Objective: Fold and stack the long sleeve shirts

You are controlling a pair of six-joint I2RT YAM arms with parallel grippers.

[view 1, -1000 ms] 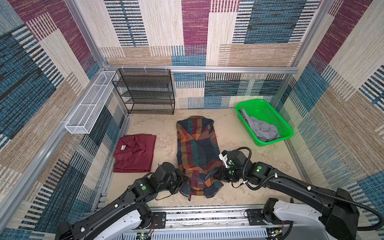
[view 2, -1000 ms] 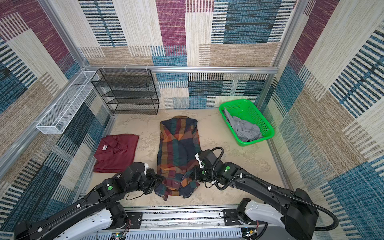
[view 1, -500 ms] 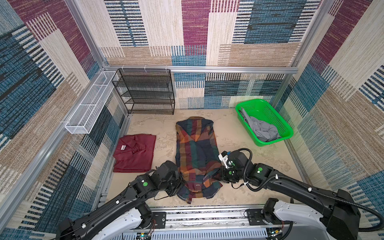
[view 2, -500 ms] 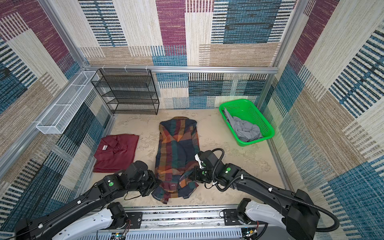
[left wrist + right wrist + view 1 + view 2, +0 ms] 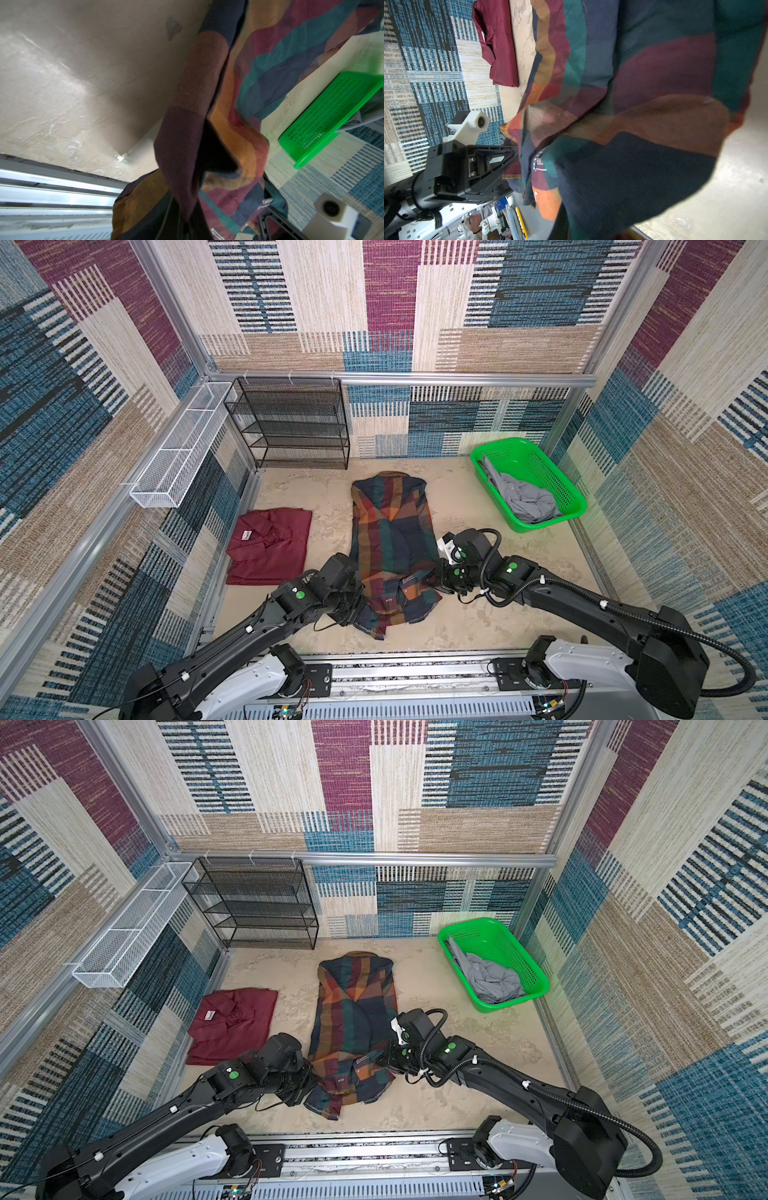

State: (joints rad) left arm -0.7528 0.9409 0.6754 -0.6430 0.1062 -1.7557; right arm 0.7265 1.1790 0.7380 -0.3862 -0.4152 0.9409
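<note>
Up front, left hand [image 5: 358,608], right hand [image 5: 437,578] still pinching plaid shirt [image 5: 390,537]

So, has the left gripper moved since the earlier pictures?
Yes. The left gripper has moved a little lower, still shut on the plaid shirt.

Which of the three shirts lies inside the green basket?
The grey shirt, crumpled in the green basket. The maroon shirt and the plaid shirt both lie on the table.
</note>
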